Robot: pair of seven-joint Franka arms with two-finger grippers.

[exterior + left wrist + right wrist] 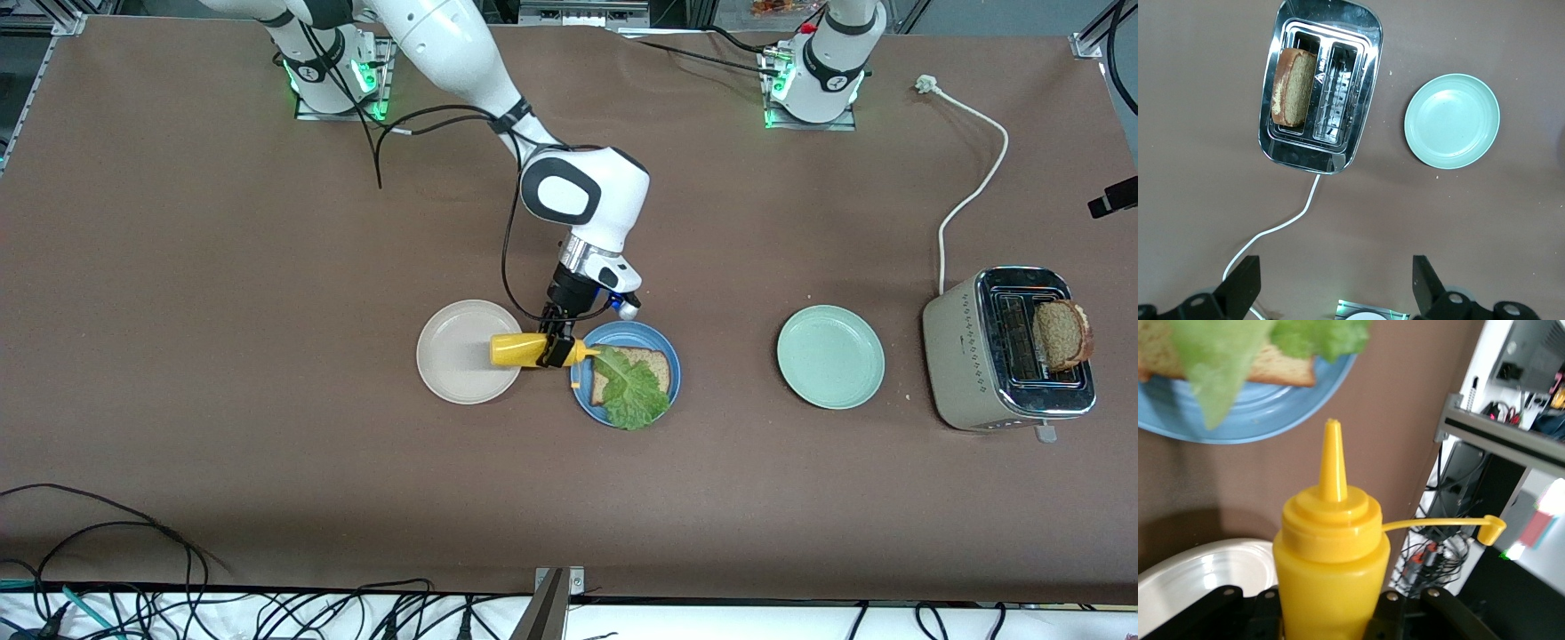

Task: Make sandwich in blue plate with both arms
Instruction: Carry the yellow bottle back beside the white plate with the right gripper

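Silver toaster (pixel 1009 351) at left-arm end of worktop (pixel 222 356), w/ white cord (pixel 969 187) trailing away from front cam. Pale green plate (pixel 830 356) just beside toaster. Cream-white plate (pixel 462 356) well apart from toaster, toward right-arm end.

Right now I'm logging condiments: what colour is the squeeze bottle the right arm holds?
Yellow all over; the plastic squeeze bottle shows best in the right wrist view.

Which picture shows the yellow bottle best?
The right wrist view: the yellow bottle fills it, nozzle and open cap clear. The front view shows it small, lying sideways in the right hand. The left wrist view doesn't show it.
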